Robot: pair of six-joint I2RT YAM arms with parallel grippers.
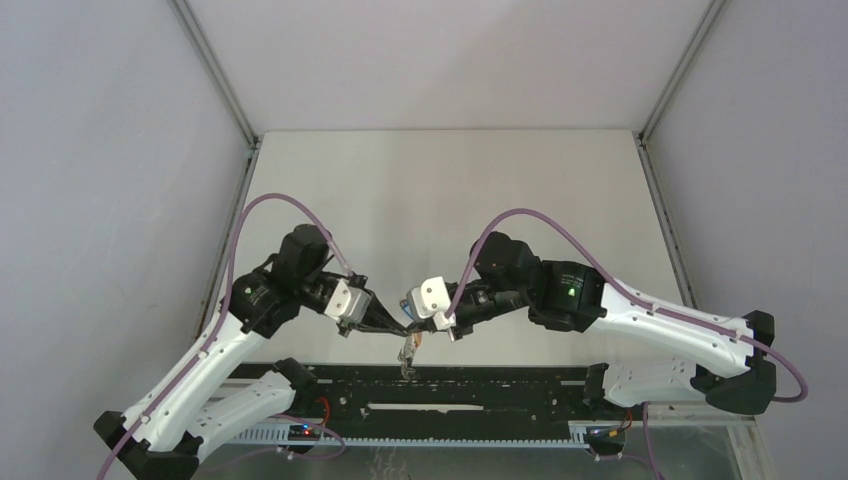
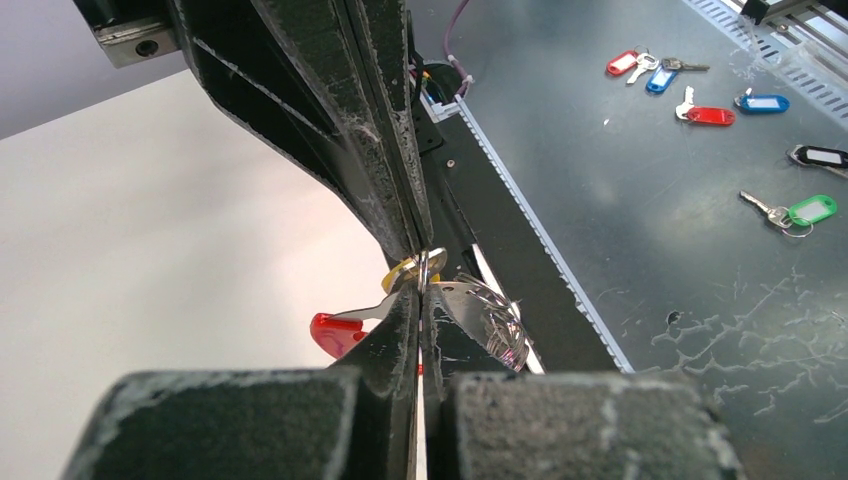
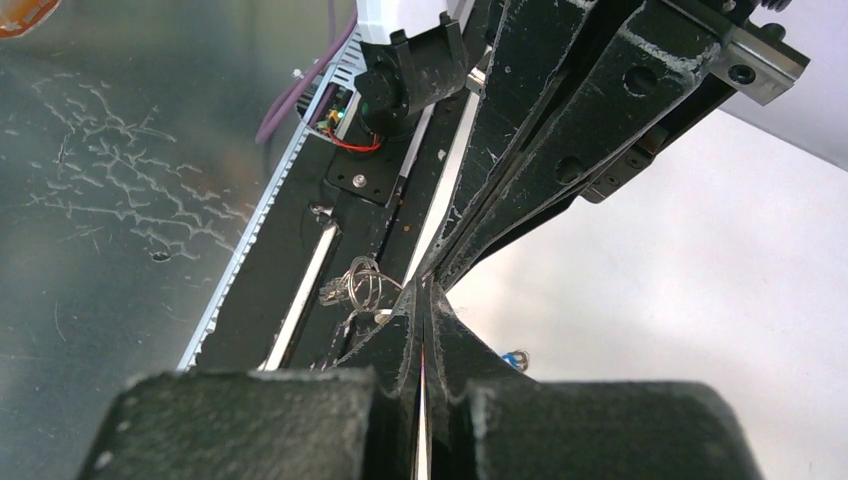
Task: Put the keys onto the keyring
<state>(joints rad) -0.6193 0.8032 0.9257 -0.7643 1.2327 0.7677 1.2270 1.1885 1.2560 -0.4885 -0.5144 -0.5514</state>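
Two grippers, the left gripper (image 1: 393, 327) and the right gripper (image 1: 418, 325), meet tip to tip over the table's (image 1: 450, 200) near edge, both pinched fully shut. The keyring (image 1: 407, 355) hangs at their tips; I cannot tell which one holds it. The yellow key tag (image 2: 400, 270) sits against it.

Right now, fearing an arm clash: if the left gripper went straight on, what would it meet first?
Almost at once the right gripper's black fingertips, which stand tip to tip with the left gripper; only a small wire ring and yellow tag lie between, though depth is unclear.
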